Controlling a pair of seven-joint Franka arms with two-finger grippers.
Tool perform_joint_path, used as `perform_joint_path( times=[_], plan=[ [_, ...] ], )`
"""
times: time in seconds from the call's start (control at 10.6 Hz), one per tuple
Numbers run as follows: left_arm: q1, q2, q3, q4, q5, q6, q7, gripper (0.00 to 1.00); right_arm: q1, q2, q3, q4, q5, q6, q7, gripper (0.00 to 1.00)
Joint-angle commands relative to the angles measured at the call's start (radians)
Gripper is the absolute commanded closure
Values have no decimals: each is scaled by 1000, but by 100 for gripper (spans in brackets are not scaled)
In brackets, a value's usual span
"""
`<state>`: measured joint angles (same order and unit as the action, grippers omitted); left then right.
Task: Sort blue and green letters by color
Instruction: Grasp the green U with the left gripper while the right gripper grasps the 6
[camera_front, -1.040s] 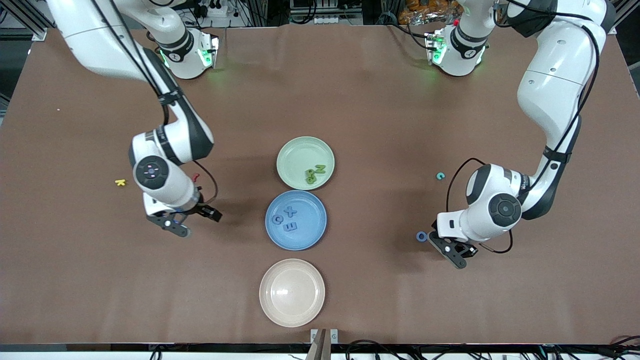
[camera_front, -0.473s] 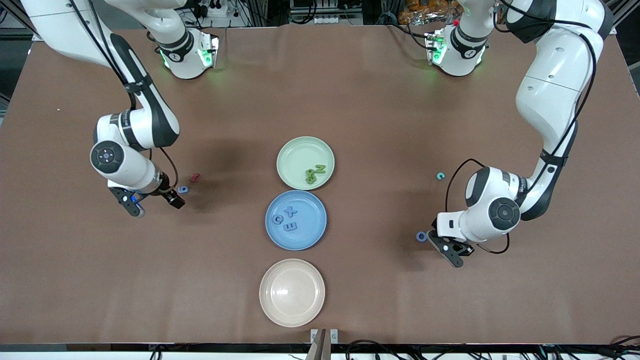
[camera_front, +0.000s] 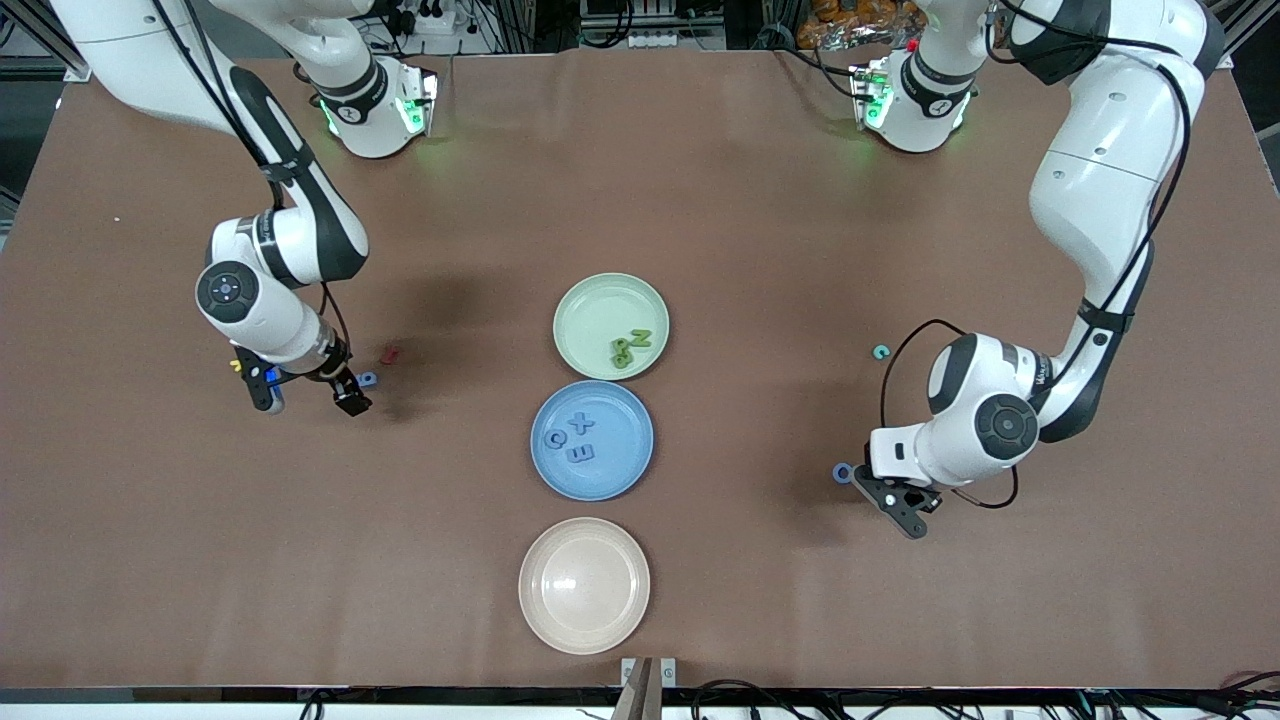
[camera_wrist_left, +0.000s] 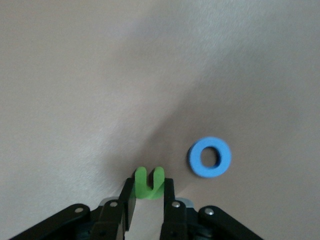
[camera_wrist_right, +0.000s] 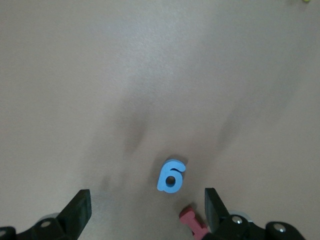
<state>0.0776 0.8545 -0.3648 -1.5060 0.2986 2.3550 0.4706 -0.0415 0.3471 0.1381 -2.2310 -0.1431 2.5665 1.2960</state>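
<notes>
Right gripper (camera_front: 309, 392) shifted over blue 9 (camera_wrist_right: 171, 176), fingers wide; left gripper (camera_wrist_left: 148, 202) clamps upright green u (camera_wrist_left: 148, 183)

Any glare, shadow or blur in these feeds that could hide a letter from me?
Front view: sharp, with mild glare on the beige plate and soft arm shadows on the table; the right claw partly covers the blue 9. Left wrist view: soft, but the green u in the left claw and the blue O read clearly. Right wrist view: slightly blurred, with faint shadow streaks.
</notes>
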Motion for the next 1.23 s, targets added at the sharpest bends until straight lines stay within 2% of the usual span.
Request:
perform_joint_path(
  times=[0.0,0.19,0.47,0.85,1.04,1.13],
  plan=[
    [-25,-67,-25,-32,-19,-13,-134,100,-14,-20,12,-96,11,116,26,0],
    [-22,-95,-80,-43,-21,-72,-237,100,-15,1,12,-110,10,150,26,0],
    [-64,-121,-190,-46,-21,-174,-566,100,-26,29,12,-110,-1,175,25,0],
    [-306,-109,-197,-34,3,-166,-1134,100,-46,55,9,-110,-30,208,22,12],
    [-376,-97,-194,-33,30,-143,-1321,100,-52,61,9,-107,-45,213,16,50],
    [-410,-95,-194,-33,30,-123,-1396,100,-52,67,9,-107,-53,222,16,72]
  ],
)
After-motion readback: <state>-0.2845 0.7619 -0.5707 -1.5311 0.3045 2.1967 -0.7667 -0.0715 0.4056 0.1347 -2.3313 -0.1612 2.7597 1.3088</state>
